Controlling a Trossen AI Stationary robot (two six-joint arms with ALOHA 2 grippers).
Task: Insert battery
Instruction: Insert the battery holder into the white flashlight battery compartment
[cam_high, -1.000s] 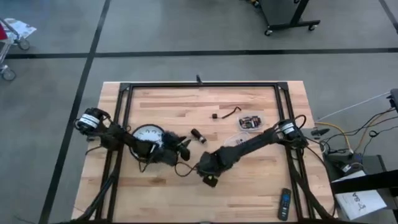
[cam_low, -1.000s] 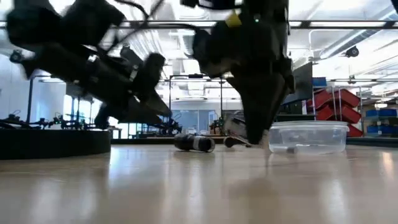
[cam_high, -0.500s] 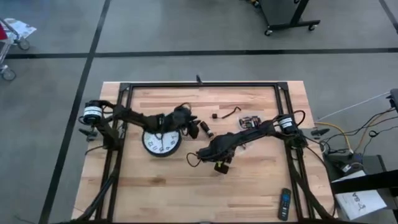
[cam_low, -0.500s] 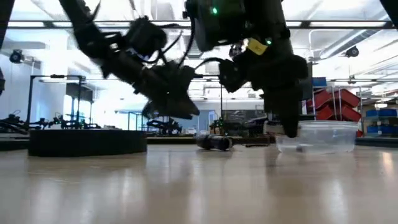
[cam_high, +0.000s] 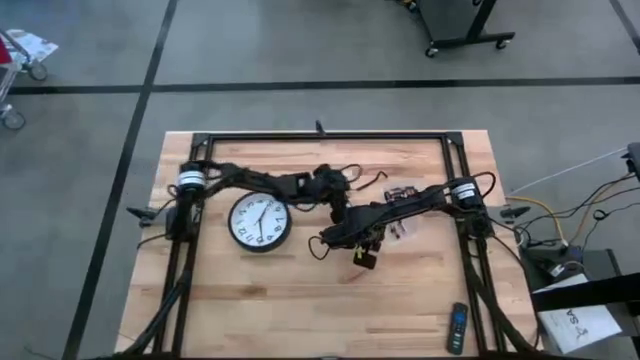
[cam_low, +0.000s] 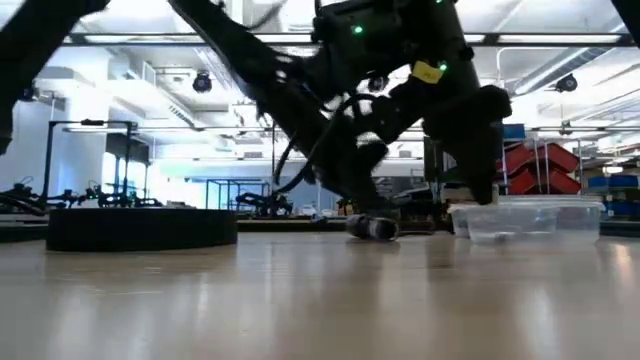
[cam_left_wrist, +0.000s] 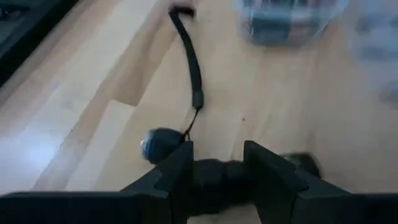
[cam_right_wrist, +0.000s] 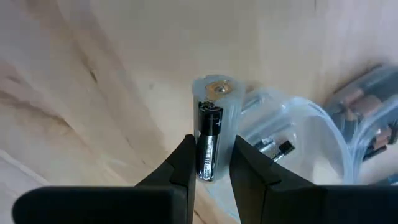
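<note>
two arms meet near the middle of my table. the left gripper (cam_high: 337, 205) reaches across past the clock (cam_high: 260, 221), which lies face up on the wood, and it sits low over a small dark cylindrical part (cam_left_wrist: 214, 177). in the left wrist view its fingers (cam_left_wrist: 176, 168) stand on either side of that dark part, close against it, though i cannot tell for certain whether they are squeezing it. just beyond the fingers a short black cable (cam_left_wrist: 189, 62) runs off across the boards, with a rounded grey end (cam_left_wrist: 158, 144) beside the left finger.

the right gripper (cam_high: 362, 253) hangs a little nearer the front edge, just beside the left one. in the right wrist view its fingers (cam_right_wrist: 182, 163) are pinched on a battery (cam_right_wrist: 208, 140), black and silver, held upright between them. a clear plastic tube (cam_right_wrist: 217, 99) surrounds the battery's upper end. just beside it is a clear container (cam_right_wrist: 317, 140) with more batteries inside. a remote control (cam_high: 457, 327) lies near the front right corner of the table (cam_high: 300, 310).
</note>
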